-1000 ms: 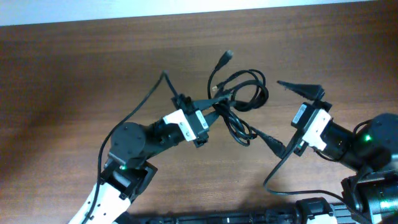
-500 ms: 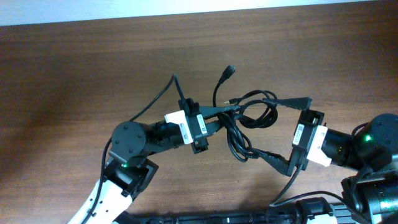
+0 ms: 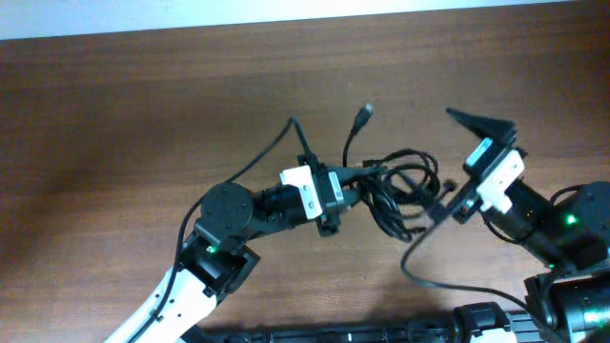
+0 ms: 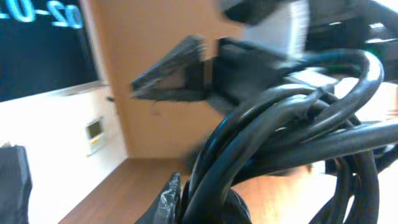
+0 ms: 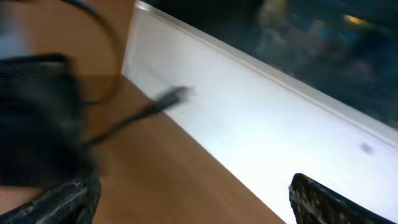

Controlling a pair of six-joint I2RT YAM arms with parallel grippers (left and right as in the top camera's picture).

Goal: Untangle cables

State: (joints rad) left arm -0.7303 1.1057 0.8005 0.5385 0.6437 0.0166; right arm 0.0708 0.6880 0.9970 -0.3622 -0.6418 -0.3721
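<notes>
The cables (image 3: pixel 400 181) form one tangled bundle of thin black cords in overlapping loops at the middle of the table (image 3: pixel 143 114), with one plug end (image 3: pixel 365 112) sticking out toward the far side. The left gripper (image 3: pixel 365 178) is clenched on the bundle's left edge. The right gripper (image 3: pixel 464 162) stands just right of the bundle, jaws spread wide, grasping nothing.

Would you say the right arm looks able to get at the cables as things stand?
Probably yes: the right pincer stands open beside the cables, nothing between; the left pincer holds their far side.
</notes>
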